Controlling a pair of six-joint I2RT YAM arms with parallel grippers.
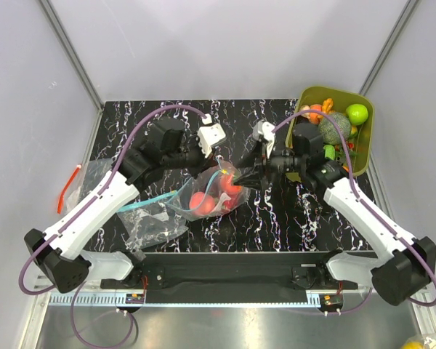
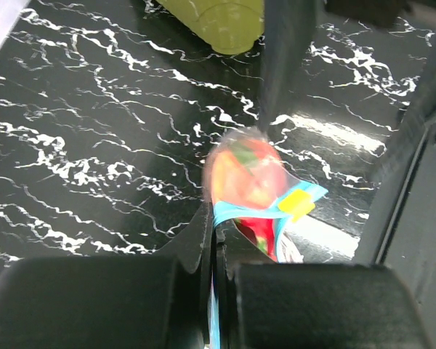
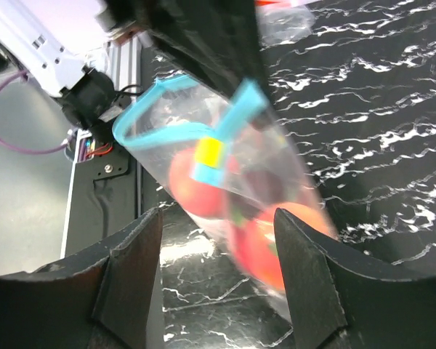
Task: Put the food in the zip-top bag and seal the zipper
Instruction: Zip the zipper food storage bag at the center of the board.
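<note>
One crinkly clear plastic zip-top bag (image 1: 203,198) hangs above mid-table, holding at least two red toy foods (image 1: 198,203). A second clear bag (image 1: 149,222) lies crumpled to its left, with one olive-green tub (image 1: 368,123) at the far-right corner. Bare black marbled table (image 1: 283,218) lies to the right. Both arms reach inward: the left gripper (image 2: 214,233) pinches the blue-green zipper strip (image 3: 156,93), and the right gripper (image 1: 241,177) has its jaws spread at the bag.

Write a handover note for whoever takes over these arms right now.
Left gripper: shut on the zipper of the zip-top bag, holding it by the mouth edge.
Right gripper: open, gripping nothing, pointed at the bag.
Done: some red and orange food is inside the bag.
Left: more pieces, such as the green one, sit in the olive tub at the right rear. The bag's mouth looks open and is not yet sealed.
</note>
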